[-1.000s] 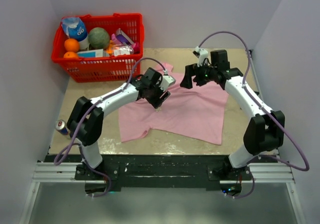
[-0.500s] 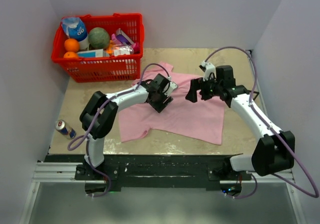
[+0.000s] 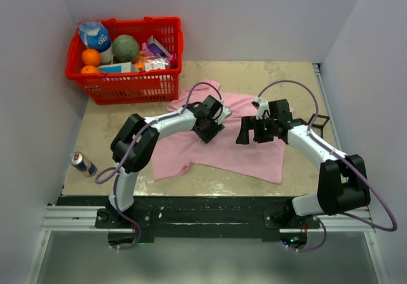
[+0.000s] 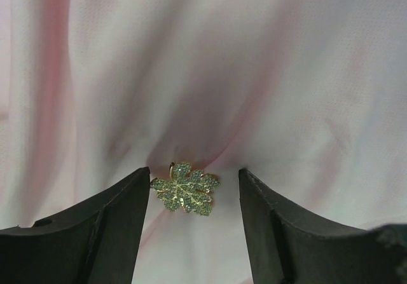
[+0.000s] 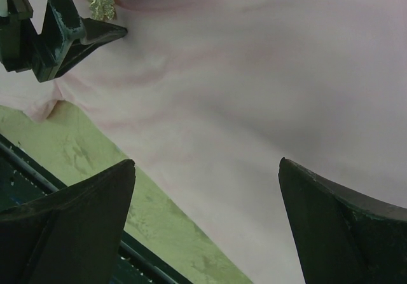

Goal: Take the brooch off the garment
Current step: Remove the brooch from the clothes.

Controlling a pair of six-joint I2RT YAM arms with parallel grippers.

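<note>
Left hand (image 3: 205, 131) is down on the garment (image 3: 241, 150), a pink T-shirt spread flat across the middle of the table (image 3: 108, 119), and the brooch (image 4: 186, 187) sits right there between its fingers! From the left wrist view it is a little gold leaf, all glitter, pinned where the cloth bunches into soft folds. The hand is parted, not closed on anything: the left finger's (image 4: 121, 220) tip is just beside the leaf's edge, maybe touching, while the right finger (image 4: 273, 227) stands off with a strip of pink showing between. Over on the other side, the right hand (image 5: 204, 163) hangs above the shirt's right half with its jaws spread wide, nothing in them, only pink cloth below and the hem running onto bare table at the near side. Its camera catches the left hand's dark fingertip in the top corner, the gold leaf tucked beside it. The two hands are near each other over the chest of the shirt, apart. At the far left corner stands a red basket (image 3: 127, 88) with an orange (image 3: 91, 56) and a green ball (image 3: 126, 47) inside, and a drinks can (image 3: 81, 162) lies near the left edge.
</note>
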